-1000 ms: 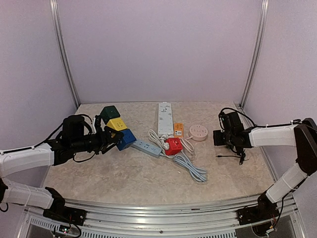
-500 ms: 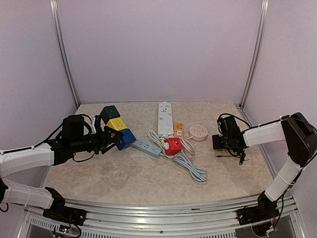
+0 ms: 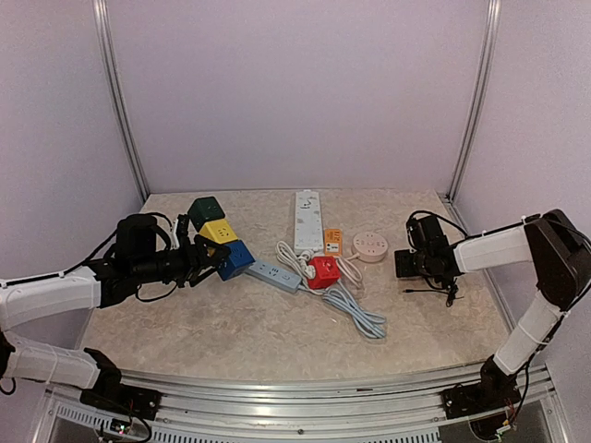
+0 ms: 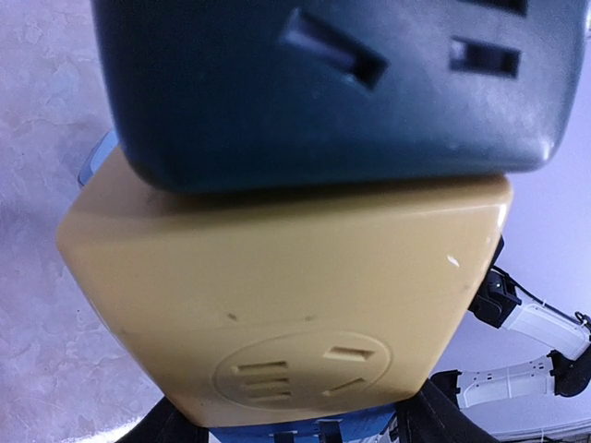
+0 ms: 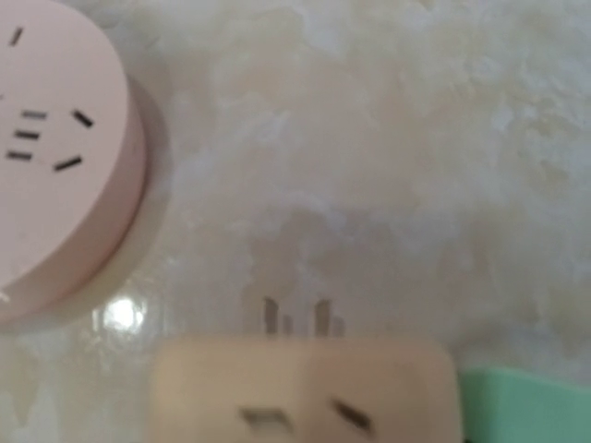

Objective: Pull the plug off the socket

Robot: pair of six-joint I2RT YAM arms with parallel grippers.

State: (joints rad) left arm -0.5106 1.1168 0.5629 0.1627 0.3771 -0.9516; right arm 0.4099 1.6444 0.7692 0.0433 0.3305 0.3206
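The right fingers [image 3: 402, 261] are hard to see, but they seem to be opening around the tan plug [image 5: 305, 388], low over the worktop [image 5: 416, 138], with its pins bare. So I think the pull is done. The left fingers [image 4: 175, 426] hug the blue cube [image 4: 295, 434]. A bit farther and to the left lies the pink socket [image 5: 46, 157], with its holes free.

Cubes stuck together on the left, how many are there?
3: green cube farthest back, yellow cube in the middle, blue cube nearest the front.
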